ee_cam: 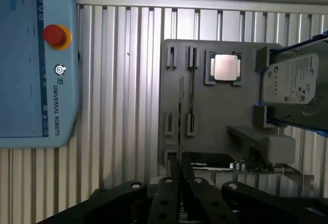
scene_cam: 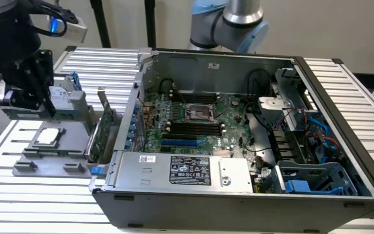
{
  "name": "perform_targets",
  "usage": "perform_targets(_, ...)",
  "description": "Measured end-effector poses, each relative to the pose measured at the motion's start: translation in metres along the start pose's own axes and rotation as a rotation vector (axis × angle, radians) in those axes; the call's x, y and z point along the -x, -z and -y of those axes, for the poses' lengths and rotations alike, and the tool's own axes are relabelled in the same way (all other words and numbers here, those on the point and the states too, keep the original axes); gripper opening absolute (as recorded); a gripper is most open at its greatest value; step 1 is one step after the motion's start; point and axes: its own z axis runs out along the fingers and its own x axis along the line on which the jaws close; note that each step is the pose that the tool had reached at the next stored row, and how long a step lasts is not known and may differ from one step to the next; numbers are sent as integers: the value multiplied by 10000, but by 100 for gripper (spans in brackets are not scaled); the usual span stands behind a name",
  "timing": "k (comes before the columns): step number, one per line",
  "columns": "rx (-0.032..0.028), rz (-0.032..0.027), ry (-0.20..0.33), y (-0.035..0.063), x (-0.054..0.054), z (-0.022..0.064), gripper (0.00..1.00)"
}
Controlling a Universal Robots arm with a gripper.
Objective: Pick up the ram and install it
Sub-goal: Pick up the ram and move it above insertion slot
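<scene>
In the wrist view my gripper [ee_cam: 180, 175] is shut on the ram [ee_cam: 181, 116]. The ram shows edge-on as a thin strip running out from my fingertips. It hangs over the grey parts holder [ee_cam: 210, 111], between the holder's two pairs of clips. In the exterior view my gripper [scene_cam: 29, 108] hovers above that holder [scene_cam: 50, 158], at the exterior view's left of the open computer case [scene_cam: 135, 97]. The motherboard's dark memory slots [scene_cam: 194, 127] lie inside the case beside the processor socket [scene_cam: 200, 112].
On the holder lie a processor [ee_cam: 225, 67], a silver hard drive with blue rails [ee_cam: 292, 80] and an upright green expansion card [scene_cam: 102, 131]. A teach pendant [ee_cam: 36, 60] lies on the slatted table. Another arm [scene_cam: 233, 22] stands behind the case.
</scene>
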Motion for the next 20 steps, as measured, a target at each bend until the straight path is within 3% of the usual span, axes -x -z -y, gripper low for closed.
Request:
perform_targets(9,0,1,2,165,-4,407,0)
perform_targets(20,0,1,1,235,-10,904,0)
